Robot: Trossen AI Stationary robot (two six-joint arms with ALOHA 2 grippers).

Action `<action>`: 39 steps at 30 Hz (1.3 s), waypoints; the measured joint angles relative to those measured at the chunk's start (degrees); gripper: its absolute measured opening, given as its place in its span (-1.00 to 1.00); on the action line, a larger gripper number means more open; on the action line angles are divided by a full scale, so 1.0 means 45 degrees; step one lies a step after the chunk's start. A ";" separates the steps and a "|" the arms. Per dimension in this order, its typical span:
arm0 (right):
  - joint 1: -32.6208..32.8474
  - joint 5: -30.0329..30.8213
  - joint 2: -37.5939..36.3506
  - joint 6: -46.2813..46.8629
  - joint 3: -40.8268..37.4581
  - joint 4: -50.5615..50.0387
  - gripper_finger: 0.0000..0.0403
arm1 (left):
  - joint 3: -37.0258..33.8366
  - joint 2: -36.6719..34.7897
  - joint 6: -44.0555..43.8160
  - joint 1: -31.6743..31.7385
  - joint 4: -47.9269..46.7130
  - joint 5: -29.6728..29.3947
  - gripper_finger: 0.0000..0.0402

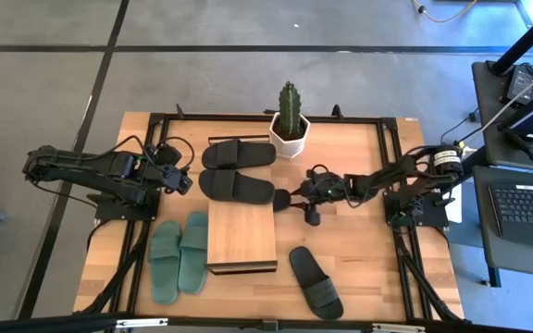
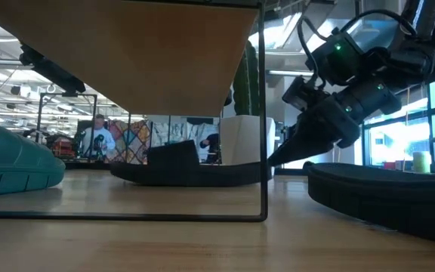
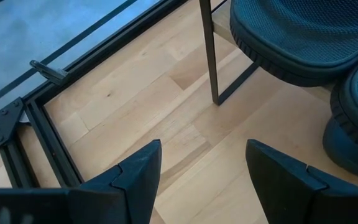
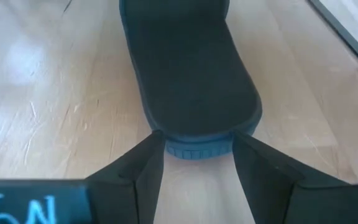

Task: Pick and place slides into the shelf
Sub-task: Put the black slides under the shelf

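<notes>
The right gripper (image 4: 192, 163) is reaching in from the right side of the table, its two fingers (image 4: 143, 167) standing partly apart around the rounded end of a black slide (image 4: 188, 68); the tips are sitting at either side of that heel edge, and whether they are pressing on it or just beside it cannot be told. In the overhead picture this gripper (image 1: 285, 197) is lying at the heel of a black slide sticking out from under the shelf, with two more placed side by side on top of the shelf (image 1: 241, 236), the farther one beside a potted cactus (image 1: 290, 120). The left gripper (image 3: 202, 163) is hanging released, fingers part open and holding nothing, over bare wood near the table's (image 1: 359, 240) left edge, close to a thin black leg of the shelf (image 3: 208, 50) and the green slides (image 3: 303, 37). The green pair (image 1: 179, 254) is resting on the tabletop just left of the shelf, heels toward the front edge. A further black slide (image 1: 316, 281) is lying alone on the tabletop to the right front of the shelf. The shelf's plank top is carrying two black slides; in the low picture a black slide (image 2: 195, 172) is showing beyond its frame (image 2: 263, 113).
</notes>
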 joint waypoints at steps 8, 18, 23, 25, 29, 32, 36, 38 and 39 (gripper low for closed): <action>0.0000 -0.0088 0.0991 -0.0049 0.1200 -0.0170 -0.06 | 0.0000 0.0000 0.0001 0.0000 -0.0004 0.0000 0.12; 0.0024 -0.1292 0.1364 0.0056 0.1918 -0.1014 -0.06 | 0.0000 0.0002 0.0003 0.0000 -0.0005 0.0058 0.12; 0.0026 -0.1292 0.0115 0.0717 0.1918 -0.2861 -0.06 | 0.0000 0.0000 -0.0001 0.0000 -0.0010 0.0097 0.12; 0.0084 -0.1304 -0.0655 0.1070 0.1918 -0.3707 -0.06 | 0.0000 0.0005 0.0003 -0.0005 -0.0010 0.0097 0.12; 0.0650 -0.2203 -0.2340 0.1282 0.1922 -0.5474 -0.06 | 0.0000 0.0000 0.0003 0.0000 -0.0010 0.0102 0.12; 0.1530 -0.2699 -0.3453 0.1274 0.1918 -0.6320 -0.06 | 0.0000 0.0000 0.0003 0.0000 -0.0010 0.0099 0.12; 0.3087 -0.2676 -0.4520 0.0946 0.1918 -0.6632 -0.06 | 0.0000 0.0005 0.0100 -0.0005 -0.0009 0.0019 0.12; 0.3927 -0.2324 -0.4840 0.0943 0.1982 -0.6650 -0.06 | 0.0000 0.0003 0.0102 0.0000 -0.0005 0.0000 0.12; 0.4366 -0.1920 -0.4921 0.0955 0.2061 -0.6775 -0.06 | 0.0000 0.0005 0.0100 -0.0005 -0.0010 0.0000 0.12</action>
